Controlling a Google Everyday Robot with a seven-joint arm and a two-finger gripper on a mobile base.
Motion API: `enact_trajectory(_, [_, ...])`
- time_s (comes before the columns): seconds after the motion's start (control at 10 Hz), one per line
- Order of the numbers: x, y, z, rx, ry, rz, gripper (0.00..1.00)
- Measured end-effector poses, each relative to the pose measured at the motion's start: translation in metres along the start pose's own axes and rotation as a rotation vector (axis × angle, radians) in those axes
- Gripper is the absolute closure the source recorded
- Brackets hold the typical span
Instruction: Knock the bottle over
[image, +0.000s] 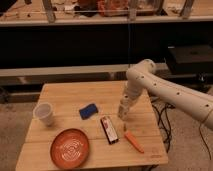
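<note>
My white arm reaches in from the right and bends down over the wooden table. My gripper hangs well above the tabletop right of centre. The pale shape at the arm's end could be the gripper alone or the gripper and a bottle; I cannot tell which. A dark, flat, oblong item with a red and white label lies just left of and in front of the gripper.
A blue sponge lies left of the gripper. A white cup stands at the left edge. A red plate sits at the front left. An orange carrot lies at the front right. Dark shelving stands behind the table.
</note>
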Motion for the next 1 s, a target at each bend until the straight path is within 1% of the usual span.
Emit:
enact_trajectory(0.1, [0.0,0.0,0.0,0.0,-0.001,0.0,1.0])
enact_trajectory(0.2, [-0.004,0.0,0.0,0.0,-0.017,-0.007,1.0])
enact_trajectory(0.3, [-0.014,0.0,-0.001,-0.001,-0.059,-0.025,1.0])
enact_trajectory(0.4, [-0.034,-0.005,-0.011,0.015,-0.114,-0.055,1.0])
enact_trajectory(0.6, [-0.072,-0.019,-0.038,0.058,-0.191,-0.114,1.0])
enact_trajectory(0.7, [-0.088,-0.026,-0.052,0.077,-0.219,-0.145,1.0])
enact_trajectory(0.8, [-0.098,-0.03,-0.064,0.089,-0.24,-0.167,1.0])
enact_trajectory(0.9, [-0.106,-0.036,-0.079,0.096,-0.242,-0.178,1.0])
enact_trajectory(1.0, [-0.11,-0.039,-0.083,0.086,-0.237,-0.179,1.0])
